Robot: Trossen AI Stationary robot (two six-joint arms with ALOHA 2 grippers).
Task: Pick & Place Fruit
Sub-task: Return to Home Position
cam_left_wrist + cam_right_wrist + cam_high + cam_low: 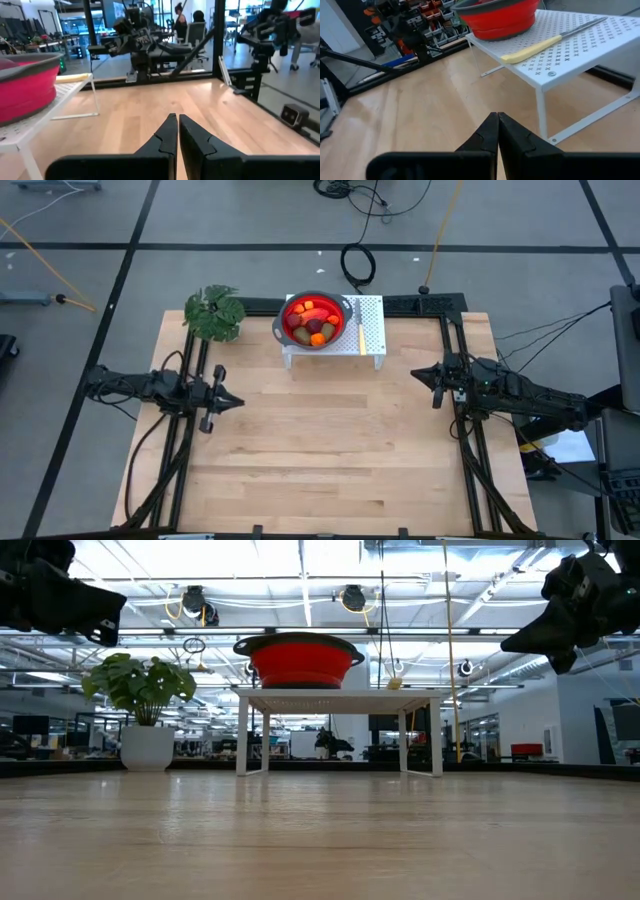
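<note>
Several small toy fruits (315,323), orange, dark red and brownish, lie in a red bowl (338,330) with a grey rim. The bowl stands on a white perforated stand (372,330) at the table's far edge, also seen from the side as the bowl (300,662) in the low view. My left gripper (238,402) hovers shut over the table's left side, above the wood in its own view (177,120). My right gripper (415,373) hovers shut at the right side, near the stand (570,45), fingertips (497,117) together.
A knife with a yellow handle (532,50) lies on the stand beside the bowl. A leafy green plant (215,312) in a white pot (147,748) stands at the table's far left corner. Bare wood (330,440) stretches between the arms and toward the near edge.
</note>
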